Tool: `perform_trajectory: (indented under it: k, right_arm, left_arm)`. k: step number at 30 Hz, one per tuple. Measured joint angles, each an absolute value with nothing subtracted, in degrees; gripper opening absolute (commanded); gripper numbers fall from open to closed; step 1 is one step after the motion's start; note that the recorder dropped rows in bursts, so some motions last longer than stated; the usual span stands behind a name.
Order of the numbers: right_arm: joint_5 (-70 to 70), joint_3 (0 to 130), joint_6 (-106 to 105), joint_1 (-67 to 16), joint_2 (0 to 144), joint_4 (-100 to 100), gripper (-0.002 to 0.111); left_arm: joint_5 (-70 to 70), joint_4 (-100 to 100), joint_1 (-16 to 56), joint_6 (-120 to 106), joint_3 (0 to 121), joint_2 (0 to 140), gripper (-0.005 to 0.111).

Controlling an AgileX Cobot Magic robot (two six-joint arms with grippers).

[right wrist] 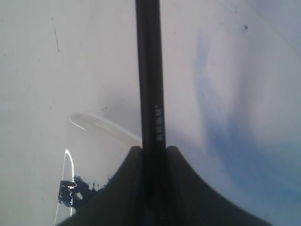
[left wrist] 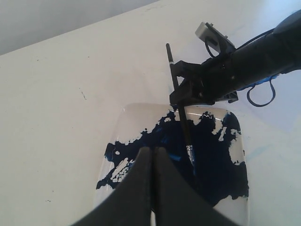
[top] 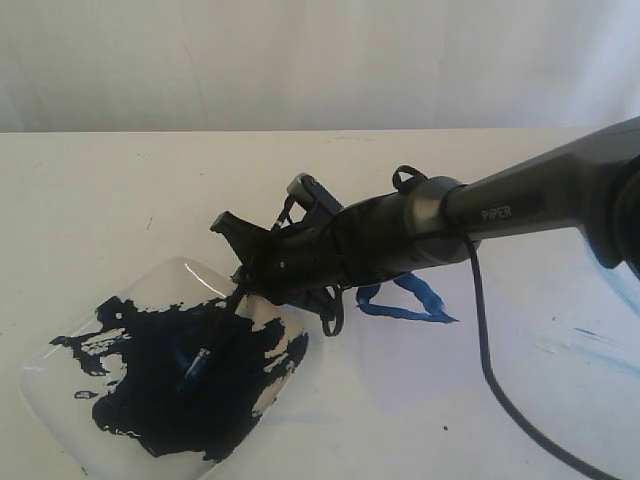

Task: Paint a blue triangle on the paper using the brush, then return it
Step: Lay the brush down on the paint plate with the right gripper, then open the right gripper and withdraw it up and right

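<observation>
Exterior view: right pincer (top: pixel 240 282) clamps the brush (top: pixel 203 355), tip lost in paint (top: pixel 150 390); blue triangle (top: pixel 425 297) half hidden at its three o'clock; left pincer (left wrist: pixel 151 153) closed, empty.

Clear plate (top: pixel 172 272) with navy paint puddle (top: pixel 150 385) on cream table (top: pixel 90 200)
The paint puddle covered most of the plate; a white backdrop (top: pixel 300 60) stood behind the table.
</observation>
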State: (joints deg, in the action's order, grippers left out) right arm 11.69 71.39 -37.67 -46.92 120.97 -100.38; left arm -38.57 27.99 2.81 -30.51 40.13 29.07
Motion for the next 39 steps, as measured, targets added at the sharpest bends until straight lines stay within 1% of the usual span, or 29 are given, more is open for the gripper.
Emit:
perform_trajectory:
  k: [3,11,20,33,36,38,39]
  right_arm:
    - [12.3,71.4,-37.7,-46.9,121.1,-100.4,0.013]
    - [12.7,71.4,-37.7,-46.9,121.2,-100.4,0.019]
    - [13.1,71.4,-37.7,-46.9,121.2,-100.4,0.029]
    - [13.2,71.4,-37.9,-46.9,120.9,-100.4,0.029]
    - [12.8,71.4,-38.0,-46.7,118.9,-100.0,0.029]
    - [12.6,71.4,-38.0,-46.6,117.5,-99.0,0.025]
    - [12.4,71.4,-38.0,-46.6,117.0,-98.4,0.014]
  left_arm:
    - [-38.6,28.0,2.8,-30.5,40.1,29.1,0.000]
    - [-38.6,28.0,2.8,-30.5,40.1,29.1,0.000]
    - [-38.6,28.0,2.8,-30.5,40.1,29.1,0.000]
    - [-38.7,28.0,2.8,-30.4,40.1,29.1,0.000]
    - [-38.7,28.0,2.8,-30.4,40.1,29.1,0.000]
    - [-38.7,28.0,2.8,-30.4,40.1,29.1,0.000]
    - [-38.7,28.0,2.8,-30.4,40.1,29.1,0.000]
